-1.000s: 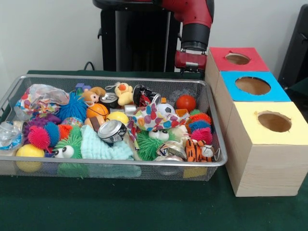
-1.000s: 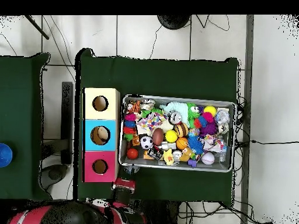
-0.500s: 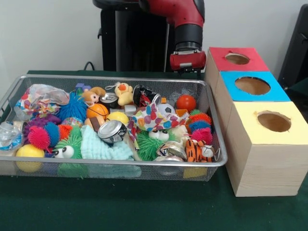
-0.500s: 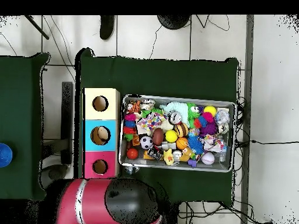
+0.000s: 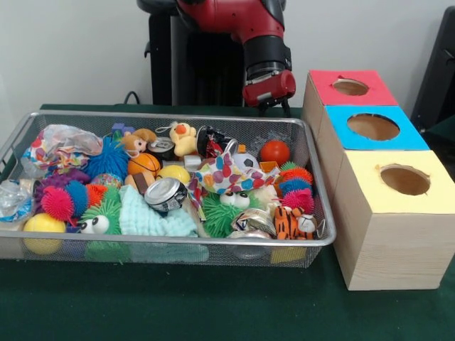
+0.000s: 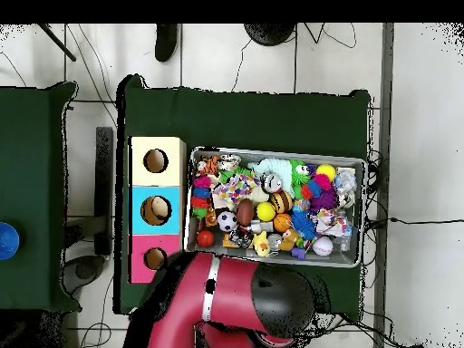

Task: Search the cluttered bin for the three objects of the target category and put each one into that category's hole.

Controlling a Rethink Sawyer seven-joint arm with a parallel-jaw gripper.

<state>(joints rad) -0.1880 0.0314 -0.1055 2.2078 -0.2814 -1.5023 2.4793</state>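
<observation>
A wire mesh bin (image 5: 170, 116) holds a heap of toys: a red ball (image 5: 274, 150), a small basketball (image 5: 144, 163), a soccer ball (image 5: 245, 161), spiky rubber balls (image 5: 57, 202), a crushed can (image 5: 165, 193), a yellow duck (image 5: 183, 136) and plush animals. To its right stand three boxes, each with a hole in its top: red (image 5: 370, 91), blue (image 5: 409, 138) and yellow (image 5: 370, 186). My gripper (image 5: 273, 104) hangs behind the bin's far rim, above the red ball and left of the red box, with nothing seen in it. In the overhead view the arm (image 6: 227, 304) hides the gripper.
In the overhead view the bin (image 6: 276, 151) lies on a green cloth (image 6: 245, 118), with the boxes (image 6: 172, 149) along its left side. Something tan shows inside the blue box's hole (image 6: 155, 210). A blue ball (image 6: 7, 241) sits on a separate table at far left.
The arm has swung from beside the red box towards the bin's far rim, and in the overhead view it now reaches up to the bin's bottom-left corner. The toys have not moved.
</observation>
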